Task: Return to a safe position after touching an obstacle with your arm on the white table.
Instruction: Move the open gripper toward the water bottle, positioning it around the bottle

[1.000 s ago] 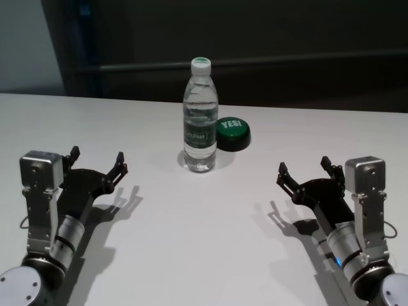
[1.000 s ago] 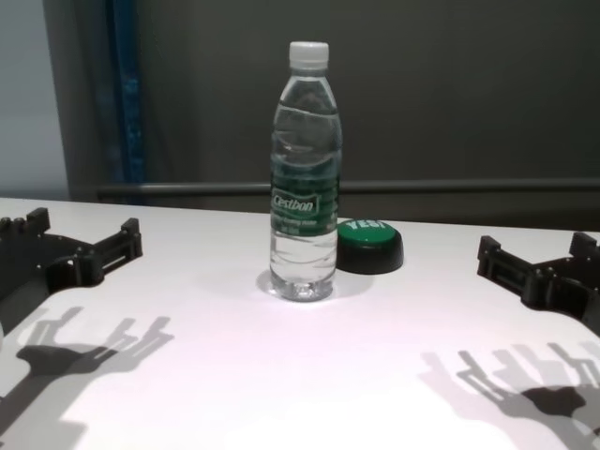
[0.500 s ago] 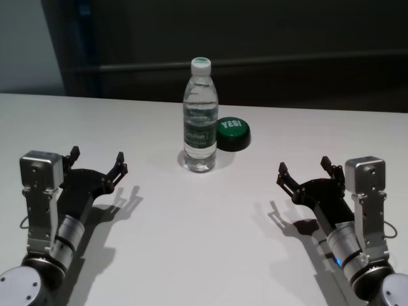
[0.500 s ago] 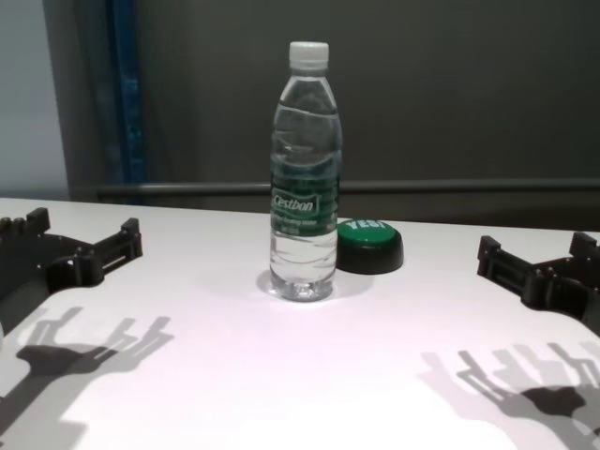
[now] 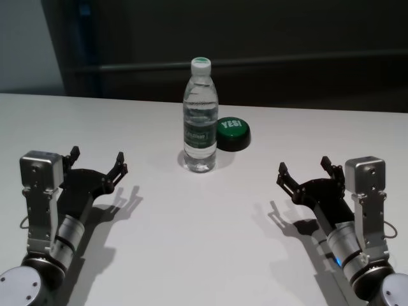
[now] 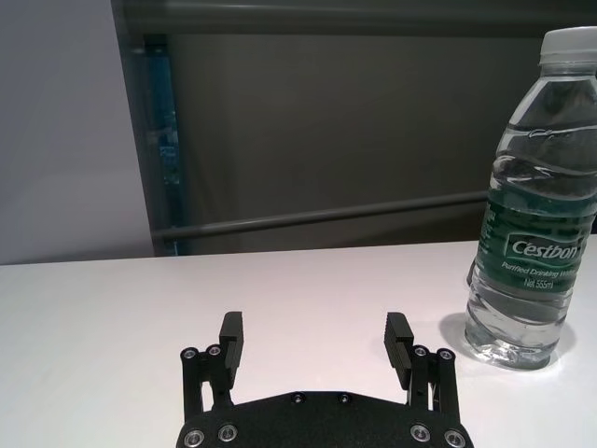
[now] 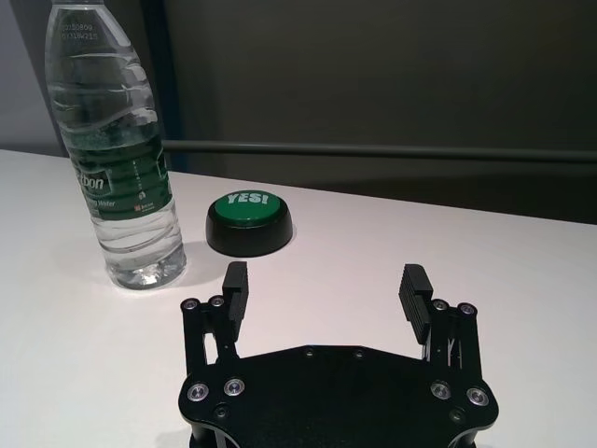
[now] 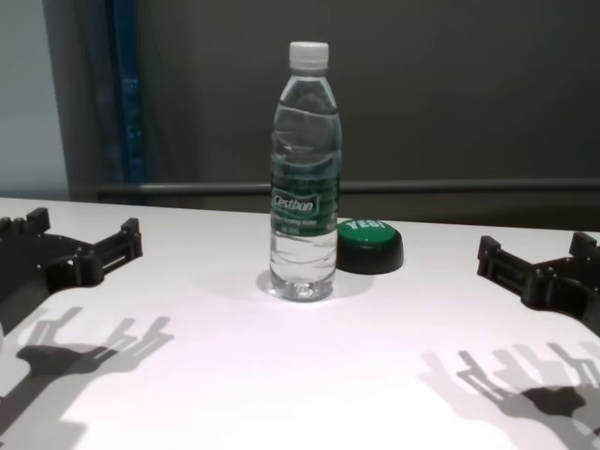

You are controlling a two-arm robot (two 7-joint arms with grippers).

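The obstacle, a tall clear water bottle (image 5: 200, 118) with a white cap and dark green label, stands upright at the middle back of the white table (image 5: 191, 242). Nothing touches it. My left gripper (image 5: 97, 155) hovers low over the near left of the table, open and empty, well short of the bottle (image 6: 536, 233). On the near right my right gripper (image 5: 303, 164) is likewise open and empty, apart from the bottle (image 7: 121, 159). The chest view shows the bottle (image 8: 305, 178) midway between the left gripper (image 8: 84, 225) and the right gripper (image 8: 536, 246).
A low round green button (image 5: 232, 132) on a black base, lettered YES!, sits just right of and behind the bottle. A dark wall with a horizontal rail (image 8: 450, 186) runs behind the table's far edge. White tabletop lies between the two grippers.
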